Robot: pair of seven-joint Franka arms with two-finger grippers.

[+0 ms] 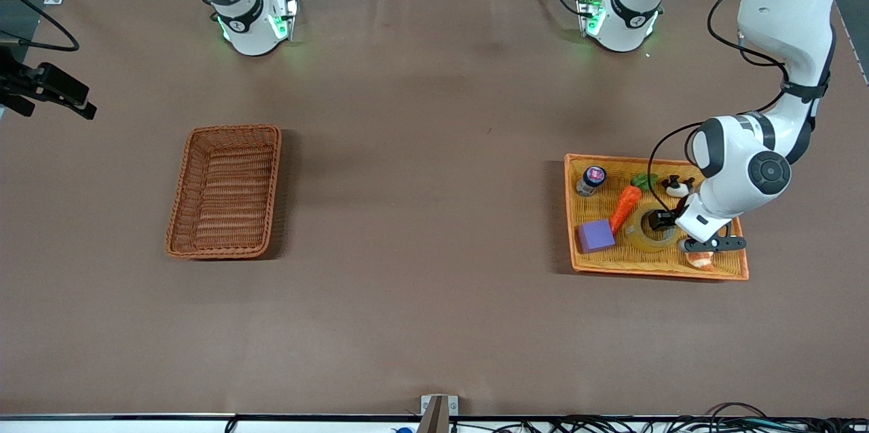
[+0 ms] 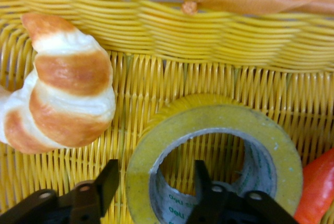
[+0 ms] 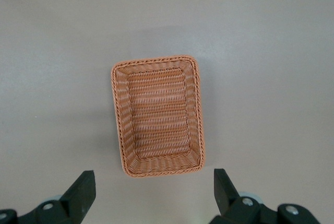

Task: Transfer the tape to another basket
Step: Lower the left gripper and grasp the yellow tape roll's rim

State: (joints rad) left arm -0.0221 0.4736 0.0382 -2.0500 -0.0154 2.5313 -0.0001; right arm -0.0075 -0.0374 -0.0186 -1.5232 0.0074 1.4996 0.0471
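The tape (image 1: pixel 646 237) lies flat in the yellow-orange tray (image 1: pixel 652 272) at the left arm's end of the table. My left gripper (image 1: pixel 662 221) is down on it and open. In the left wrist view, one finger (image 2: pixel 107 182) stands outside the tape (image 2: pixel 209 114) and the other is inside its grey core, so the left gripper (image 2: pixel 156 177) straddles the ring's wall, with a gap showing at the outer finger. The reddish-brown basket (image 1: pixel 234 128) sits empty toward the right arm's end. My right gripper (image 3: pixel 154 185) hangs open high over the table beside the basket (image 3: pixel 154 61); the front view shows it at its left edge.
In the tray with the tape lie a carrot (image 1: pixel 624 208), a purple block (image 1: pixel 596 236), a small jar (image 1: pixel 590 180), a black-and-white toy (image 1: pixel 677 186) and a croissant (image 1: pixel 700 260). The croissant (image 2: pixel 62 83) and the tray wall (image 2: pixel 209 36) are close to the left gripper.
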